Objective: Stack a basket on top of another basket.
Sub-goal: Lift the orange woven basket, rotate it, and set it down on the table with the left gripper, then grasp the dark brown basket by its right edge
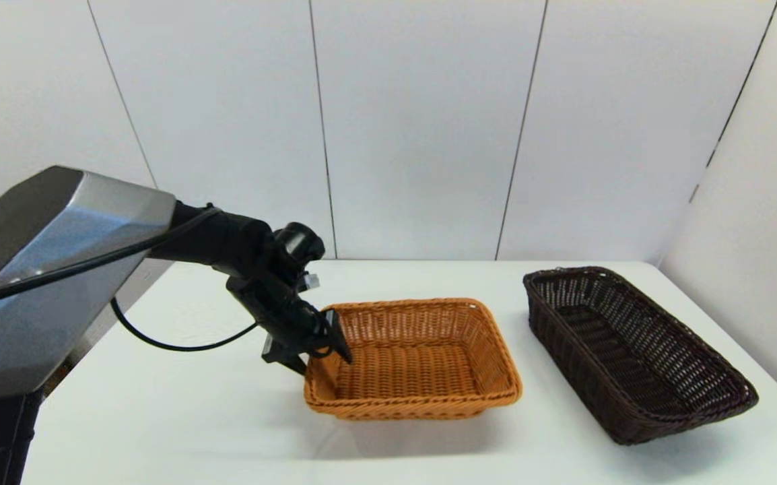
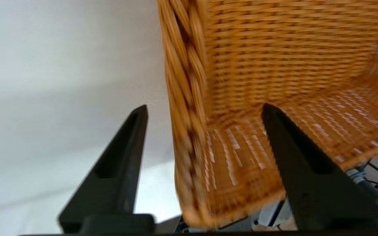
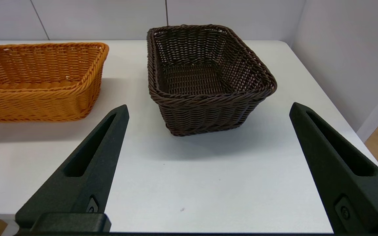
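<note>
Two woven baskets sit apart on a white surface (image 1: pixel 240 431), the stacking not yet done. The dark brown, almost black, rectangular wicker basket (image 1: pixel 634 350) lies at about 3 o'clock of the head view, resting on the surface and untouched. The orange-tan rectangular wicker basket (image 1: pixel 422 360) sits near the centre, well clear of the dark one.

The left gripper (image 1: pixel 321 350) works at the orange basket's short end, at 9 o'clock of that basket. Its jaws are open and straddle the braided rim, one finger inside over the woven floor, the other outside over the surface; they are letting go of the wicker. The pictures thus show the orange basket being let go, though the task names the dark one as the basket to be moved. Everything remains: grip, lift, carry and set down.

The right gripper (image 3: pixel 208 170) waits low near the surface's front edge, jaws spread wide, facing the dark basket.

The orange basket's near end is not lifted; the left wrist view is smeared. The right arm is out of the head view.
</note>
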Controlling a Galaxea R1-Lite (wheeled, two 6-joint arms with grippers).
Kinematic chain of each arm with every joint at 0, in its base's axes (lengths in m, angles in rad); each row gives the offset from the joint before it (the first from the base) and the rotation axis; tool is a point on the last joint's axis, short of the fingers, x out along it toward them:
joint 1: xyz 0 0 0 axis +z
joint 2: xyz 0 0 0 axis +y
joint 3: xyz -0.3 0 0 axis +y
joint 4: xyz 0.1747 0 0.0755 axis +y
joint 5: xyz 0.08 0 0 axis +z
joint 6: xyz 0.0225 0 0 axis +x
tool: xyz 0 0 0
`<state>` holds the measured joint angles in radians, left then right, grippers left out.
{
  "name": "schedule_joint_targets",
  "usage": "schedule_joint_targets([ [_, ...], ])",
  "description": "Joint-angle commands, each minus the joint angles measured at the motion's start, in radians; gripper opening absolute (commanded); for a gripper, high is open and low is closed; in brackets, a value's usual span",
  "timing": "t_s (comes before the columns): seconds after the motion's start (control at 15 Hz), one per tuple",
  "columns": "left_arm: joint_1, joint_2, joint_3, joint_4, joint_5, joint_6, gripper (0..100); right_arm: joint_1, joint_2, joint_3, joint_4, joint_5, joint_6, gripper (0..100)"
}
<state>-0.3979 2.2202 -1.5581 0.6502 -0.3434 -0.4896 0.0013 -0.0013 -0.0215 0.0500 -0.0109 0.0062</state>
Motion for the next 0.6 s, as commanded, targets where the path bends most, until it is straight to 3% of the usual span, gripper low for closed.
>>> schedule_joint_targets([
  [0.07,0.028,-0.332,0.027,0.149,0.003,-0.003,100,0.000,0.000,0.000,0.001,0.000,0.000,100],
  [0.27,0.025,-0.692,0.105,0.236,0.047,-0.001,100,0.000,0.000,0.000,0.001,0.000,0.000,100],
  [0.6,0.007,-1.166,0.455,0.239,0.281,0.002,100,0.000,0.000,0.000,0.001,0.000,0.000,100],
])
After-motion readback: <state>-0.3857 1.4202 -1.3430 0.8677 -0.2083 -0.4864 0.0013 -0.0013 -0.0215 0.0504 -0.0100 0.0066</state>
